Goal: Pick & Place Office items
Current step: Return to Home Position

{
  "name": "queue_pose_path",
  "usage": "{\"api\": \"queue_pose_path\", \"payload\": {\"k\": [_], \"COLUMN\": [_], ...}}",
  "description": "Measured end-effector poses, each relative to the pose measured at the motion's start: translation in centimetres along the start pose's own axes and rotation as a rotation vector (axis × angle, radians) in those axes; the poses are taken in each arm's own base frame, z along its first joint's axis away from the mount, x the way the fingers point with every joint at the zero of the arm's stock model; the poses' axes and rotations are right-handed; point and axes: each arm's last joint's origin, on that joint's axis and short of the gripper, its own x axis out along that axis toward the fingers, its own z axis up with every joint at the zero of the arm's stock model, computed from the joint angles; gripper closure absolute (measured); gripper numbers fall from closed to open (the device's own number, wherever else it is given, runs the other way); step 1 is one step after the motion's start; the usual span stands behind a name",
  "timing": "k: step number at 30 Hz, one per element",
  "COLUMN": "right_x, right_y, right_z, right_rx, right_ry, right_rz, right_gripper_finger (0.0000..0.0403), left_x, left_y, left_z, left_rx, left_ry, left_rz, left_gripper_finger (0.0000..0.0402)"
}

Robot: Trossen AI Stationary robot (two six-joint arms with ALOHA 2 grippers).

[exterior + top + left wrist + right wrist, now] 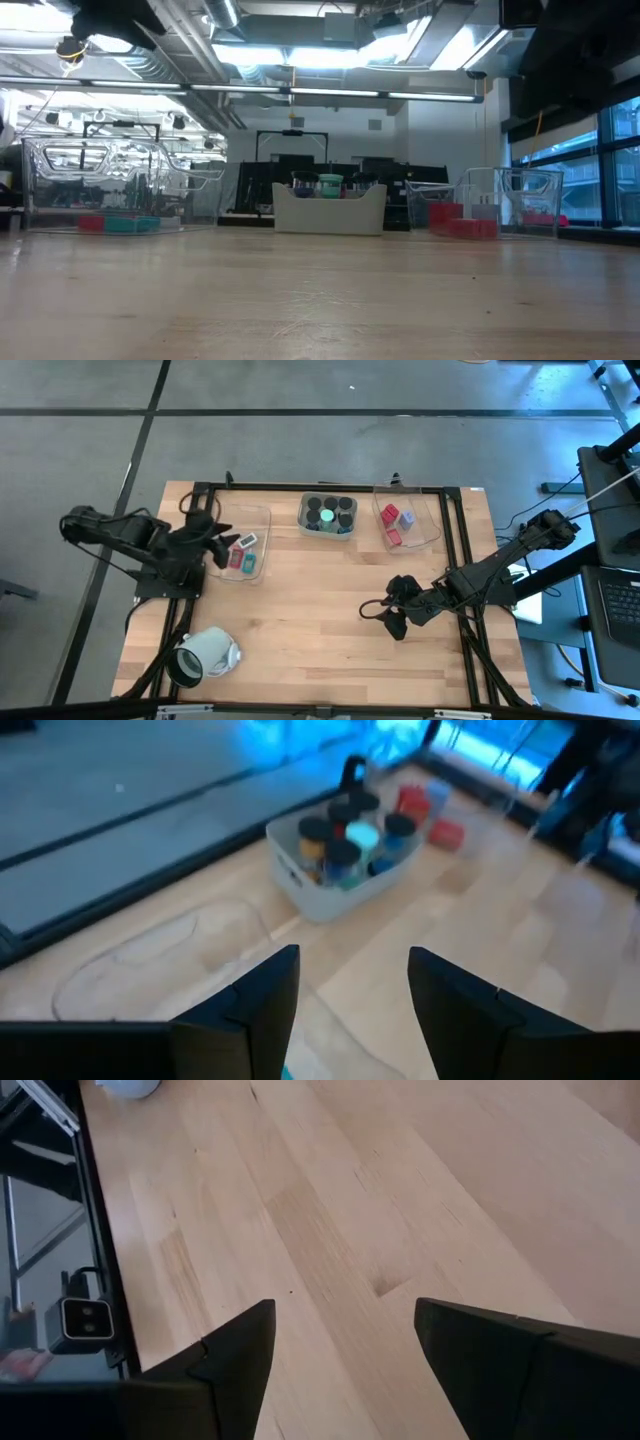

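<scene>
I judge sorting finished: left end effector [352,958] hangs released, empty, at the tray [266,518] holding the timers [243,550], and right end effector [345,1308] is likewise released above the counter [400,1180].

The left gripper [222,544] is hanging over the far-left part of the table [320,670], fingers apart. The right gripper [389,616] is hanging right of its centre, also spread.

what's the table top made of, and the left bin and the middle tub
The table top looks like pale wood, matte, with visible grain and plank seams. The left bin seems to be clear plastic: see-through walls with glints. The middle tub is opaque white with smooth walls, probably plastic.
</scene>
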Motion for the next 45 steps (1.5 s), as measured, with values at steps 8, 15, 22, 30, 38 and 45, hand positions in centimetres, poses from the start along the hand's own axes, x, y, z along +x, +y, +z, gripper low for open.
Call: {"api": "queue_pose_path", "payload": {"k": [8, 15, 22, 30, 38, 45], "right_x": [0.0, 0.0, 0.0, 0.2, 1.0, -0.1], "right_y": [0.0, 0.1, 0.8, 0.8, -2.6, -6.5], "right_z": [0.0, 0.4, 0.9, 2.3, 0.9, -0.9], "right_rx": [-0.167, -0.176, -0.332, -0.448, -0.45, -0.428], "right_ry": [-0.004, -0.092, -0.132, -0.112, -0.229, -0.387], "right_rz": [-0.003, -0.037, 0.037, 0.151, 0.259, 0.349], "right_gripper_finger": [0.0158, 0.0158, 0.0158, 0.0158, 0.0158, 0.0158], "left_x": [-1.2, 0.6, 2.2, 2.7, 3.6, 3.9], "left_y": [0.8, 0.7, -1.6, -3.5, -3.0, -2.8], "left_z": [-1.1, -5.4, -8.5, -9.5, -11.1, -11.3], "left_rx": [-0.014, -0.003, 0.056, 0.123, 0.165, 0.165], "left_ry": [-0.199, -0.132, -0.059, -0.184, -0.181, -0.206], "left_rz": [0.026, -0.049, -0.337, -0.66, -0.653, -0.585], "left_gripper_finger": [0.022, 0.0229, 0.0245, 0.0267, 0.0277, 0.0279]}}
